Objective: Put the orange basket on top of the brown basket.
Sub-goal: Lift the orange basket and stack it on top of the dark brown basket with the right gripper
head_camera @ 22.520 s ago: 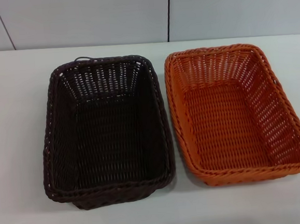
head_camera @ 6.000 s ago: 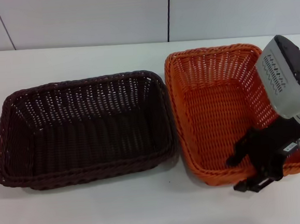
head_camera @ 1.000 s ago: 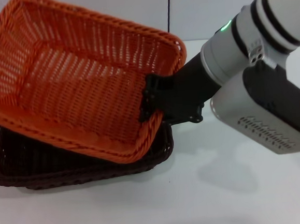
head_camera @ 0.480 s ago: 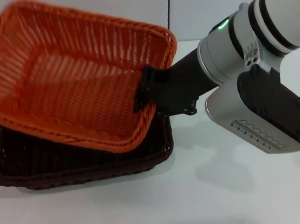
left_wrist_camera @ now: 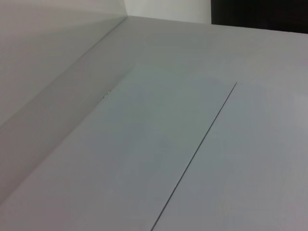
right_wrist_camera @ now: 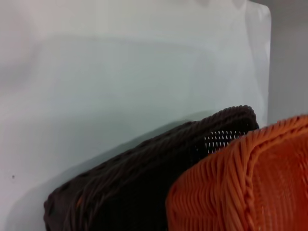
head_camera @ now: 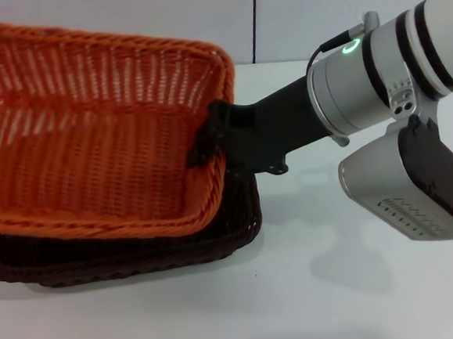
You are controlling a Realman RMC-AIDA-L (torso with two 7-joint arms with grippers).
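- White surface [head_camera: 314,288] below, pale wall panels behind.
- Brown basket [head_camera: 123,256] flat on that surface, toward the robot's left side.
- Orange basket [head_camera: 92,156] over the brown one — tilted, near long edge in the air above the brown basket, far edge lifted.
- Right pincer [head_camera: 207,143] clamped onto the orange basket's short right-hand rim, arm reaching in from the right.
- Right wrist view: orange weave close up, brown rim just behind it.
- Left pincer out of sight — left wrist view filled with plain grey panels.
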